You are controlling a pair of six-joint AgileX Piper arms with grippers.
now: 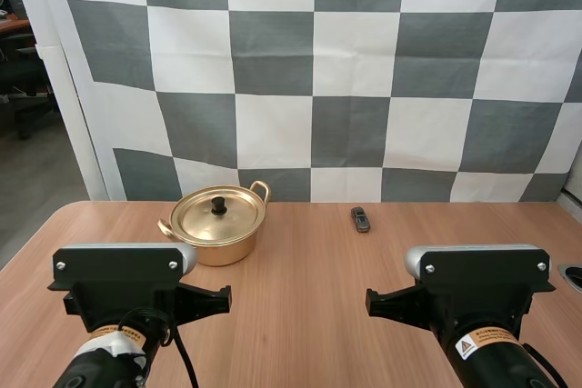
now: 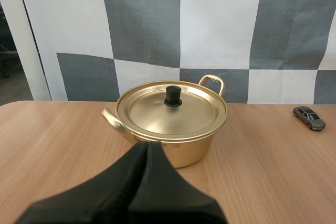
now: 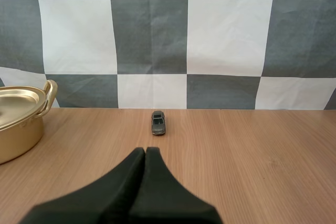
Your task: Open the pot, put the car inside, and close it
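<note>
A gold pot (image 1: 216, 226) stands on the wooden table at the back left, its lid (image 1: 218, 213) on with a black knob (image 1: 218, 204). A small grey toy car (image 1: 361, 219) lies to the right of the pot. From the left wrist, the pot (image 2: 173, 129) is just ahead of my left gripper (image 2: 146, 146), whose fingers lie together as one dark wedge. The car (image 2: 309, 118) lies off to the pot's side. My right gripper (image 3: 145, 151) is also shut on nothing, pointing at the car (image 3: 158, 123) a short way ahead, with the pot (image 3: 21, 121) beside it.
The wooden table (image 1: 309, 288) stretches bare between the arms and the pot and car. Its right edge has a small round fitting (image 1: 573, 274).
</note>
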